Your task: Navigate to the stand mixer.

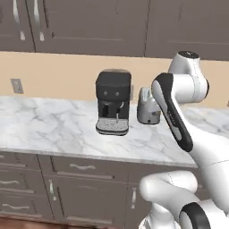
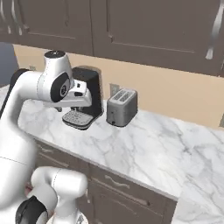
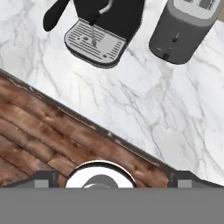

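Marble counter [image 1: 53, 120] faces you, bearing a black espresso machine [image 1: 113, 102] and silver toaster [image 2: 121, 106].
Your gripper's [image 3: 109, 178] jaw state can't be told; no stand mixer can be made out here.

You get no readable text, labels, brands or numbers here. The espresso machine [image 1: 113, 102] front has two small round controls, unmarked. The toaster [image 2: 122, 106] shows a knob and a button on its end face beyond the fingers in the hand view, no legible marking.
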Tool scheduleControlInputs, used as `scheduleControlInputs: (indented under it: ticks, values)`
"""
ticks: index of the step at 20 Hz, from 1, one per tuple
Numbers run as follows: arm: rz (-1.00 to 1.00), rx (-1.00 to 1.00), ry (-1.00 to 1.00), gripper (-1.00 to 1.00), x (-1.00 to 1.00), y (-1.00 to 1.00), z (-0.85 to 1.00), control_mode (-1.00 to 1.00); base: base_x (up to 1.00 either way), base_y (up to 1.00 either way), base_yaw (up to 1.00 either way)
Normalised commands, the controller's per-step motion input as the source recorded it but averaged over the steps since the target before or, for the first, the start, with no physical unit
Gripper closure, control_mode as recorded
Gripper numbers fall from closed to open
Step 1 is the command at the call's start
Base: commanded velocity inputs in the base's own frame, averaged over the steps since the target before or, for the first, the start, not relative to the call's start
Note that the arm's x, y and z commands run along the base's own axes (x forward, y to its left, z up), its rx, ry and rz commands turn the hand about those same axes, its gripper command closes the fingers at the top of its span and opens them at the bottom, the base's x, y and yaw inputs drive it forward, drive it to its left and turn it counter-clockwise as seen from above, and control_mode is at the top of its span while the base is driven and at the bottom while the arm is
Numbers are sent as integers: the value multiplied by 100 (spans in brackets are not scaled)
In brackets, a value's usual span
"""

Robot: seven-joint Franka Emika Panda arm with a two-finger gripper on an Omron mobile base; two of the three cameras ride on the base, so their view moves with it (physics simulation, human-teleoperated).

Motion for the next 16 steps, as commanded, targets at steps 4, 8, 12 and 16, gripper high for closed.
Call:
scheduleControlInputs:
  ticks: [4,8,12,16]
  values:
    - [0,0,0,-100,0,0,0,100,0,21,89]
    - [0,0,0,-100,0,0,0,100,0,0,100]
    - [0,0,0,-100,0,0,0,100,0,0,100]
    - [0,0,0,-100,0,0,0,100,0,0,100]
